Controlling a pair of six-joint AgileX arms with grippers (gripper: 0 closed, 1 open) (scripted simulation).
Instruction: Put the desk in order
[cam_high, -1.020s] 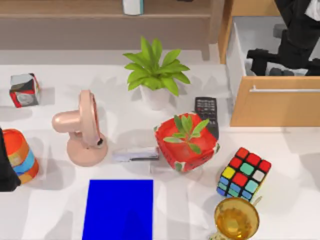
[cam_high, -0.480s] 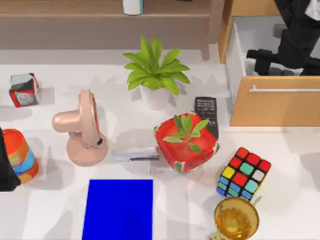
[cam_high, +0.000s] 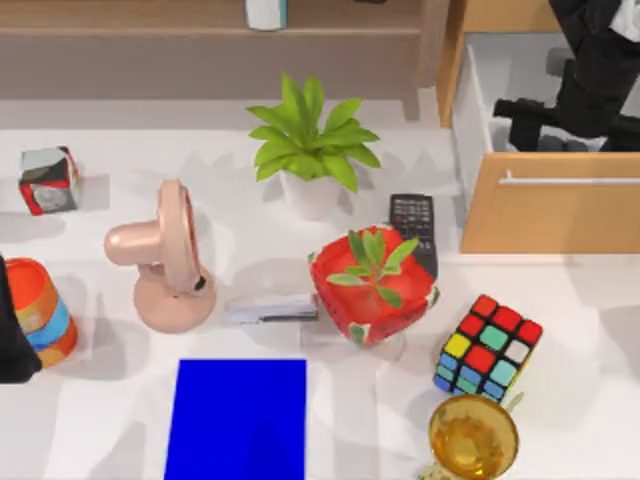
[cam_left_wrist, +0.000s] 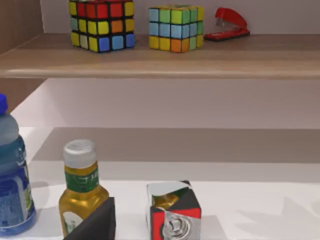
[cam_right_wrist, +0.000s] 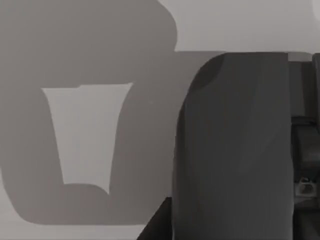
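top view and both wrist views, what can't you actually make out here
- Right gripper, top view: reaches into the open drawer; whether it holds anything cannot be told.
- Remote control, top view: its near end is hidden behind the red plant pot.
- Gold cup, top view: cut off by the bottom edge.
- Blue-capped bottle, left wrist view: cut off by the picture's edge.
- Left arm, top view: cut off at the left edge, parked.

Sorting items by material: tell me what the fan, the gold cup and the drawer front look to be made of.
Fan: probably plastic, smooth pink with a soft sheen and moulded, rounded forms.
Gold cup: looks like polished metal, or metallic-coated; bright mottled reflections inside the bowl.
Drawer front: light wood or wood laminate, matte, even tan tone, with a thin pale handle bar.
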